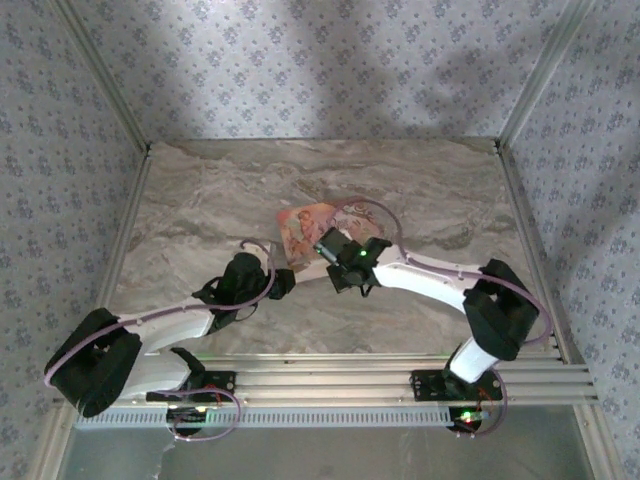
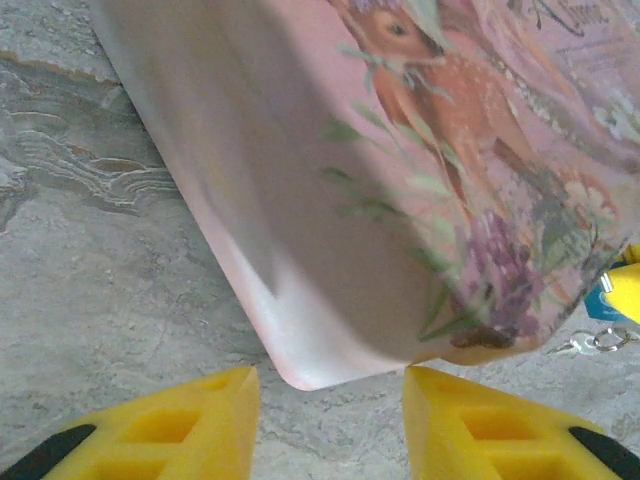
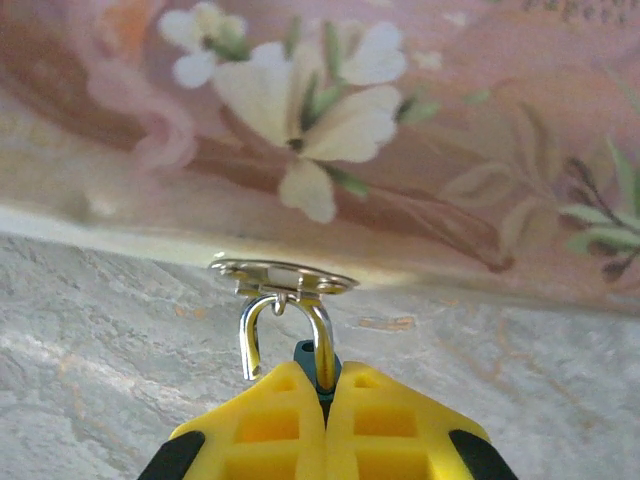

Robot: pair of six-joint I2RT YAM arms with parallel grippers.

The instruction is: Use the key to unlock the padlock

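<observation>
Table (image 1: pixel 200 200) carries one pink box (image 1: pixel 305 225), one padlock (image 3: pixel 323 335).

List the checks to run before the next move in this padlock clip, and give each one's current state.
1. Right tool shut on the padlock: ok.
2. Shackle hooked through the metal ring on the pink box: ok.
3. Shackle's left leg free of the lock body: appears so, ok.
4. Left tool open, fingers either side of the box corner, not gripping: ok.
5. Key in the keyhole: cannot tell; a key ring lies on the table beside the box.
</observation>
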